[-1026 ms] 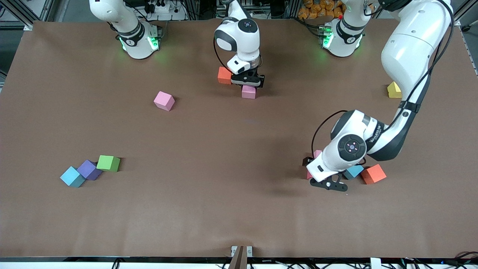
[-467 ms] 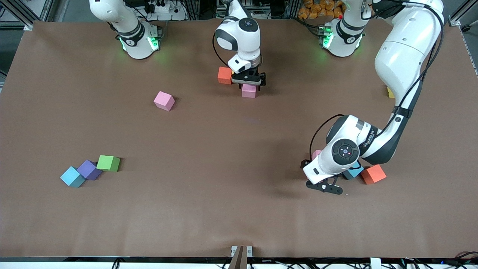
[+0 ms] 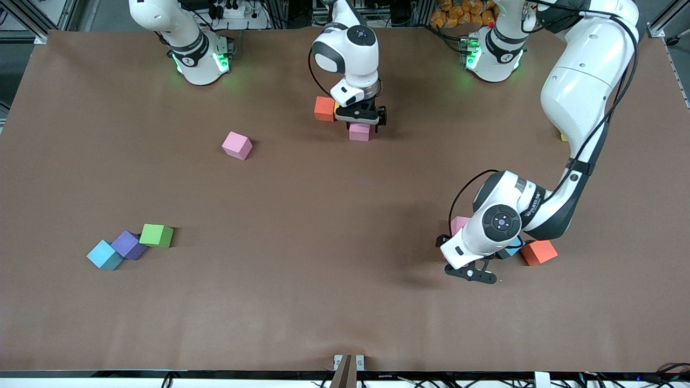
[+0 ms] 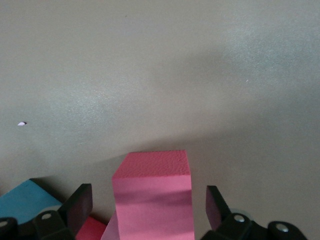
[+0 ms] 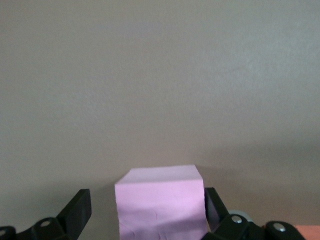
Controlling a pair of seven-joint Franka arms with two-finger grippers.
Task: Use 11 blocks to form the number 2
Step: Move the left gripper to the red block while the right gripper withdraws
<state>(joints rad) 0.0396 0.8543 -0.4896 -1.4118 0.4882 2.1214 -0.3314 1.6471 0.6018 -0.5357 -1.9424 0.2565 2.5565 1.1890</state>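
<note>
My right gripper (image 3: 359,119) hangs open low over a light pink block (image 3: 359,132) that rests on the table beside an orange block (image 3: 324,108). In the right wrist view that pink block (image 5: 160,202) sits between the spread fingers of the right gripper (image 5: 147,205), with a gap on the left side only. My left gripper (image 3: 454,241) is open and down around a deeper pink block (image 3: 460,223). In the left wrist view this block (image 4: 152,200) stands between the left gripper's (image 4: 149,205) fingers, untouched. A light blue block (image 4: 20,202) and a red block's corner (image 4: 92,230) lie beside it.
A red-orange block (image 3: 539,251) and a light blue block (image 3: 510,249) lie next to the left hand. Toward the right arm's end lie a lone pink block (image 3: 237,145) and a cluster of green (image 3: 157,235), purple (image 3: 128,245) and light blue (image 3: 104,255) blocks. The left arm hides most of a yellow block (image 3: 563,137).
The right gripper has opened and let go of the light pink block, which stays on the table. The left arm shifted slightly and now covers most of the yellow block.
</note>
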